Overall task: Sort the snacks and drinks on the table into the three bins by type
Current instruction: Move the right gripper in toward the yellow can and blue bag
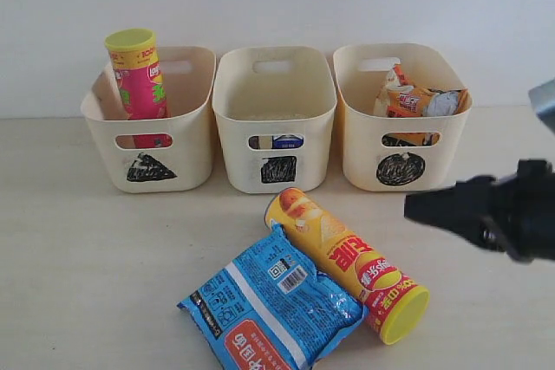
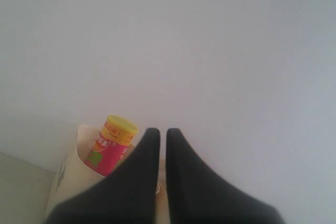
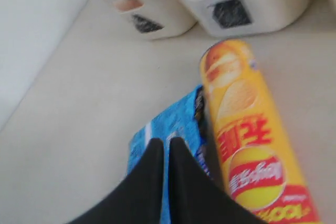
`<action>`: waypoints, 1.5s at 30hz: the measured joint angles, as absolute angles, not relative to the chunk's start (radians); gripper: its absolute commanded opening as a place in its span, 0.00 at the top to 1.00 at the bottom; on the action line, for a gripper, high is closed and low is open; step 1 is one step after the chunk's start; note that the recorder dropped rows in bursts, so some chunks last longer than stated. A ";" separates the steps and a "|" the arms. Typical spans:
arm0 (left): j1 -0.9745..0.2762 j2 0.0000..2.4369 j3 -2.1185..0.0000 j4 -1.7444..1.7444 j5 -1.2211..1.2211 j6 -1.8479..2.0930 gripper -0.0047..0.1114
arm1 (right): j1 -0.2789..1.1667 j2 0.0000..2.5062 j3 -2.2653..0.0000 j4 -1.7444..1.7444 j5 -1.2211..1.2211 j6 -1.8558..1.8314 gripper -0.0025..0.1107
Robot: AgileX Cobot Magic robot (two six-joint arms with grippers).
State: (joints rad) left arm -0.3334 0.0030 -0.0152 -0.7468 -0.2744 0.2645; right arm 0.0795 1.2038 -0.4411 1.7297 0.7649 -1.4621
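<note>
Tubs: we see three cream plastic tubs (image 1: 274,58) in a row, a pink chip tube (image 1: 139,75) upright in the leftmost and an orange-black-white bag (image 1: 416,100) in the rightmost.
Left gripper (image 2: 158,132): jaws together, holding nothing.
Table: blue crinkly bag (image 1: 269,305) touching a yellow-red chip tube (image 1: 347,262) that lies flat.
Right gripper (image 1: 412,208): jaws together, holding nothing, right of the lying tube and apart from it.
</note>
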 measured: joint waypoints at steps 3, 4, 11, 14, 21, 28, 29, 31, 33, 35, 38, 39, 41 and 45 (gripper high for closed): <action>-0.333 0.003 -0.015 -0.747 -0.271 0.264 0.93 | 0.079 1.135 -0.508 1.734 0.580 -1.418 0.98; -0.333 0.003 -0.015 -0.747 -0.271 0.264 0.93 | 0.079 1.113 -0.529 1.734 0.523 -1.406 0.98; -0.333 0.003 -0.015 -0.747 -0.271 0.264 0.93 | 0.079 0.982 -0.609 1.736 0.110 -1.275 0.98; -0.333 0.003 -0.015 -0.747 -0.271 0.264 0.93 | 0.079 0.978 -0.634 1.738 0.024 -1.193 0.98; -0.333 0.003 -0.015 -0.747 -0.271 0.263 0.93 | 0.082 0.978 -0.652 1.593 -0.172 -0.767 0.98; -0.333 0.003 -0.015 -0.747 -0.271 0.259 0.93 | 0.228 0.986 -0.601 0.547 -0.516 0.190 0.98; -0.333 0.003 -0.015 -0.747 -0.271 0.259 0.93 | 0.246 0.990 -0.592 0.465 -0.541 0.268 0.98; -0.333 0.003 -0.015 -0.747 -0.271 0.258 0.93 | 0.285 0.991 -0.566 0.335 -0.553 0.406 0.98; -0.333 0.003 -0.015 -0.747 -0.271 0.257 0.93 | 0.314 0.991 -0.528 0.282 -0.541 0.461 0.98; -0.333 0.003 -0.015 -0.747 -0.271 0.257 0.93 | 0.341 0.993 -0.464 0.260 -0.535 0.507 0.98; -0.333 0.003 -0.015 -0.747 -0.271 0.257 0.93 | 0.392 0.999 -0.356 0.230 -0.536 0.591 0.98; -0.333 0.003 -0.015 -0.747 -0.271 0.257 0.93 | 0.414 1.001 -0.315 0.216 -0.544 0.617 0.98; -0.333 0.003 -0.015 -0.747 -0.271 0.257 0.93 | 0.465 1.001 -0.245 0.187 -0.567 0.656 0.98; -0.333 0.003 -0.015 -0.747 -0.271 0.257 0.93 | 0.577 1.001 -0.164 0.156 -0.598 0.690 0.98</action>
